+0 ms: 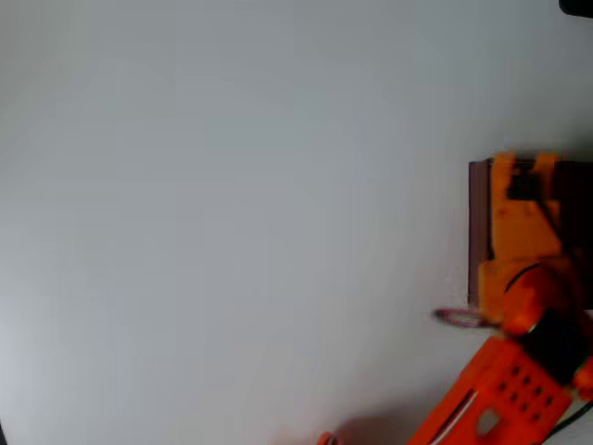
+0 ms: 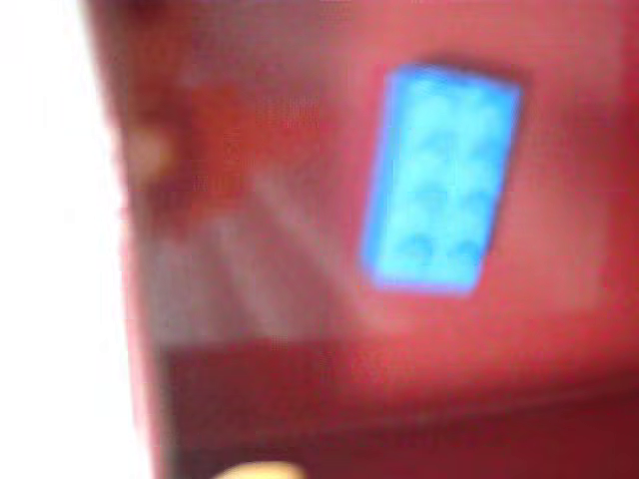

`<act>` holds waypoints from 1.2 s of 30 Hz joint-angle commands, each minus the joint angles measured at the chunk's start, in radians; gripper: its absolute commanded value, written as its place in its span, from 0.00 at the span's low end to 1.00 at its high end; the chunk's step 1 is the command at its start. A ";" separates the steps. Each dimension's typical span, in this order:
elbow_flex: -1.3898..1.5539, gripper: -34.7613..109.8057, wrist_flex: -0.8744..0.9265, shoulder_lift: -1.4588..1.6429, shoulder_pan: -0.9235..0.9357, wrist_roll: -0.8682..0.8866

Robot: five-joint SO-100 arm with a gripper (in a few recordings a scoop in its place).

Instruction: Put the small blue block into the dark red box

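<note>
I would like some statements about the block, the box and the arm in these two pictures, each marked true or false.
1. The blue block lies inside the red box. True.
2. In the overhead view the box is at the left edge of the picture. False: it is at the right edge.
3. The orange arm reaches over the box in the overhead view. True.
4. In the wrist view the block stands on the white table outside the box. False: red floor surrounds it on all sides.
5. The white table takes up most of the overhead view. True.
</note>
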 commanded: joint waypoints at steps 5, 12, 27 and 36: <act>0.336 0.34 0.041 0.735 -0.202 -0.405; 0.522 0.24 0.124 1.077 -0.606 -0.485; 1.092 0.24 0.135 1.506 -1.035 -0.747; 1.206 0.24 0.104 1.505 -1.023 -0.784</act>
